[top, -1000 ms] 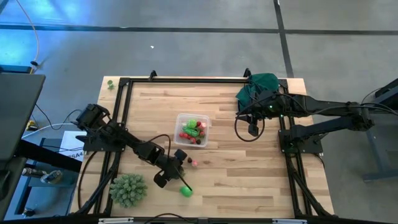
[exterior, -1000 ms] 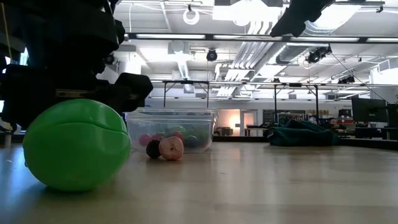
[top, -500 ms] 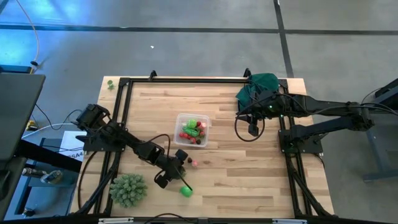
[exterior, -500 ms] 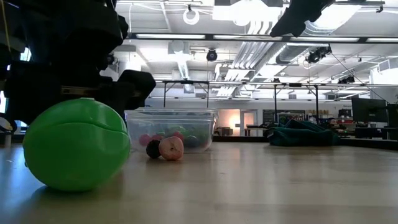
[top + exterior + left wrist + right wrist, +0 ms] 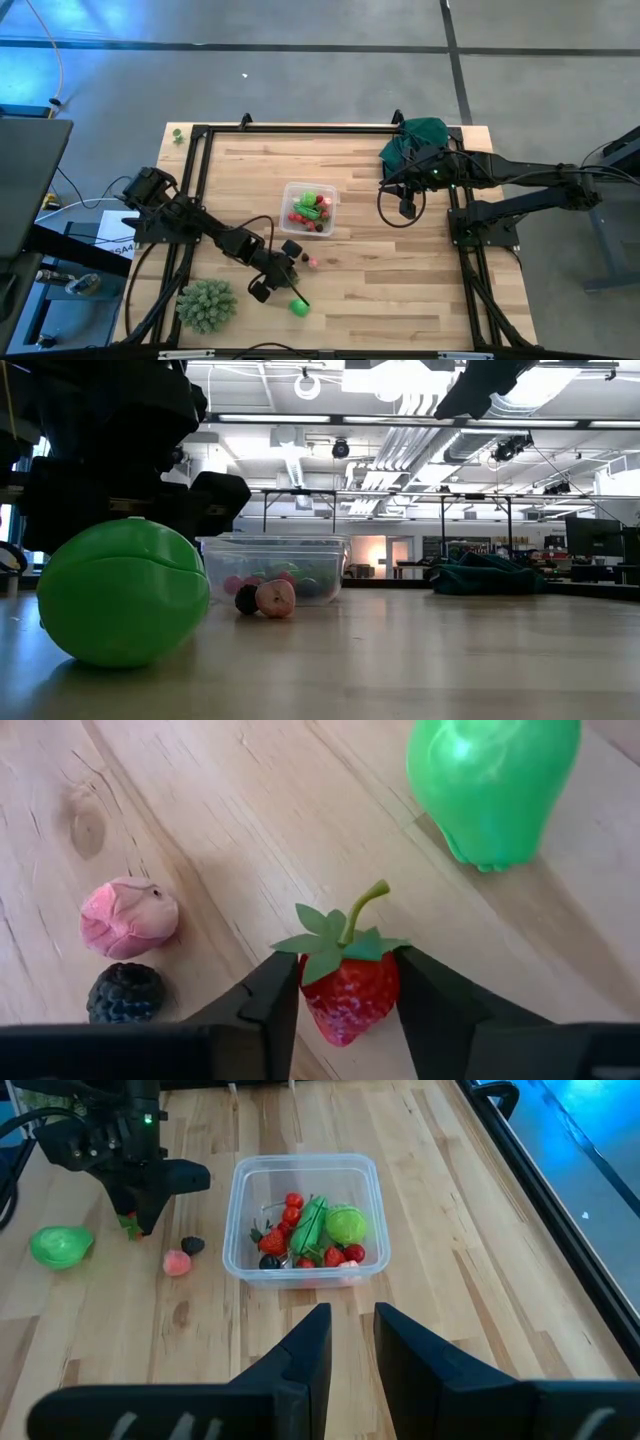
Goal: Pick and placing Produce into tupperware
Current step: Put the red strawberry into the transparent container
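In the high view's lower left, the left gripper (image 5: 347, 988) has its jaws pressed against both sides of a strawberry (image 5: 347, 1000) on the tabletop (image 5: 400, 290), beside a green pepper (image 5: 492, 782), a pink piece (image 5: 128, 916) and a blackberry (image 5: 125, 992). Best to firm the squeeze, lift straight, then carry to the tupperware (image 5: 309, 209) mid-frame. At right, the right gripper (image 5: 348, 1342) waits, jaws slightly parted, empty.

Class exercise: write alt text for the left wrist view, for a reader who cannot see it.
The left end effector has its two dark fingers on either side of a red strawberry on the wooden table. A pink piece and a blackberry lie nearby; a green pepper sits beyond.
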### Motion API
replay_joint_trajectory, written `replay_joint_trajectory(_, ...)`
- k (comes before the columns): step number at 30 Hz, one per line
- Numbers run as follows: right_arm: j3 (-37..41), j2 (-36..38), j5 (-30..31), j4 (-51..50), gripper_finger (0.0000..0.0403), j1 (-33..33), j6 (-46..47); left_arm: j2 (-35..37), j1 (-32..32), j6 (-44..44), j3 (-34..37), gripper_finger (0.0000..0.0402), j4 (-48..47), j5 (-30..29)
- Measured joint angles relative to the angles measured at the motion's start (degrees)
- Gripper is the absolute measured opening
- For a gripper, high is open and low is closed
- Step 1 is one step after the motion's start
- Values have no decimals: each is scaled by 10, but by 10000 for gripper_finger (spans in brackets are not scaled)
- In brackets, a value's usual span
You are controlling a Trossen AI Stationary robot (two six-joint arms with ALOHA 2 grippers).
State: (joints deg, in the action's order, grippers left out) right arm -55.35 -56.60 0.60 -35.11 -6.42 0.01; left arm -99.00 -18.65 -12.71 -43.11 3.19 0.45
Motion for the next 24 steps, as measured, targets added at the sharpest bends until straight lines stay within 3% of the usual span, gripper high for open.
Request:
replay_joint_trajectory(3,0,0,0,0,68,0,0,0,0,0,0,125,0,0)
replay_joint_trajectory(11,0,0,0,0,68,0,0,0,0,0,0,169,0,0)
replay_joint_trajectory(20,0,0,0,0,68,0,0,0,0,-14,-23,120,-7,0)
replay_joint_trajectory(24,0,0,0,0,68,0,0,4,0,-34,-58,131,-54,-6)
